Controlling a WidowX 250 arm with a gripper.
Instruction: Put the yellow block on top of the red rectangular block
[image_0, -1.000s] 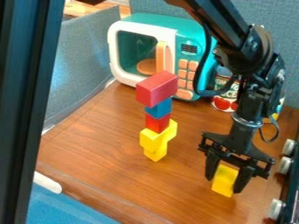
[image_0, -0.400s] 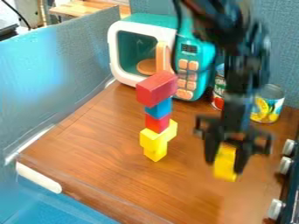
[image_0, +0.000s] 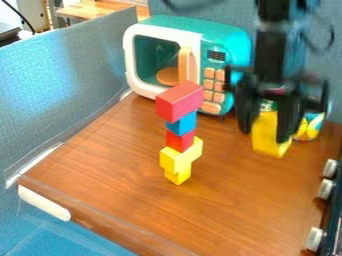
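Note:
The gripper (image_0: 268, 122) hangs at the right, well to the right of the block tower, and is shut on the yellow block (image_0: 267, 134), which sits between its two fingers. The red rectangular block (image_0: 179, 101) lies across the top of the tower. Beneath it are a blue block (image_0: 182, 124), a smaller red block (image_0: 180, 141) and yellow blocks (image_0: 175, 159) at the base. A gap of wood surface separates the held block from the tower in the view.
Behind the tower stands a teal toy microwave (image_0: 230, 42) with an orange handle. A can (image_0: 310, 126) is partly hidden behind the gripper. White knobs (image_0: 325, 188) line the right edge, and a grey-blue panel (image_0: 73, 85) borders the left.
The gripper has risen with the yellow block in it, up the view from the lower right. The arm still crosses in front of the microwave's right side. The tower has not moved.

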